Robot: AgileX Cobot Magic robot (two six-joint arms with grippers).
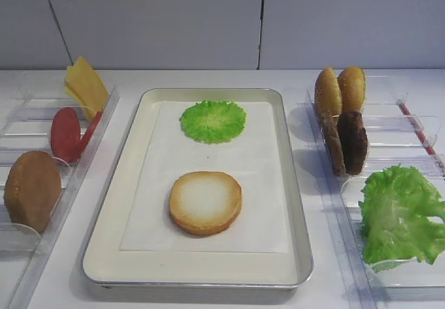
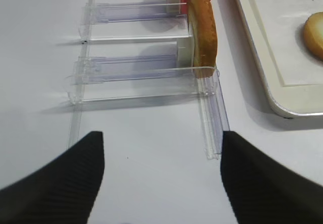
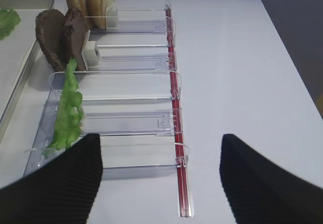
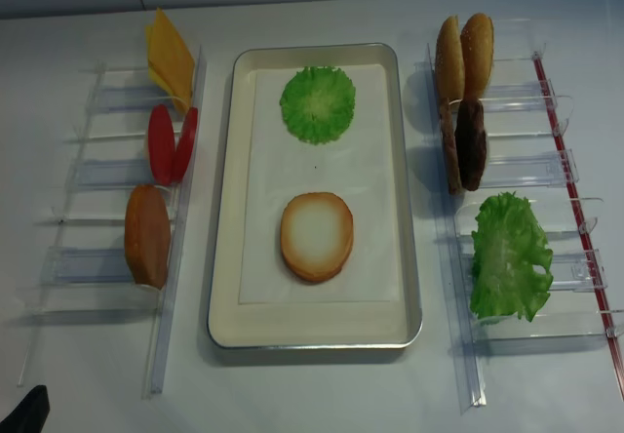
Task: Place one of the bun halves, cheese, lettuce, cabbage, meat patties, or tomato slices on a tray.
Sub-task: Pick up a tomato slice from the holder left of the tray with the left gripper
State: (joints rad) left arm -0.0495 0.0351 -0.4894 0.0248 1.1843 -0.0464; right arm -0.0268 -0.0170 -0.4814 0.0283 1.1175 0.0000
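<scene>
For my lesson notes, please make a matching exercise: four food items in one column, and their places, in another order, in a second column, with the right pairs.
Items:
1. cheese
2. meat patties
3. bun half with the pale face up
4. tomato slices

Places:
A. flat on the tray
B. far end of the left rack
C. right rack, behind the lettuce
D. left rack, middle slot

Pairs: 1-B, 2-C, 3-A, 4-D

Left gripper fingers partly open, right gripper open
</scene>
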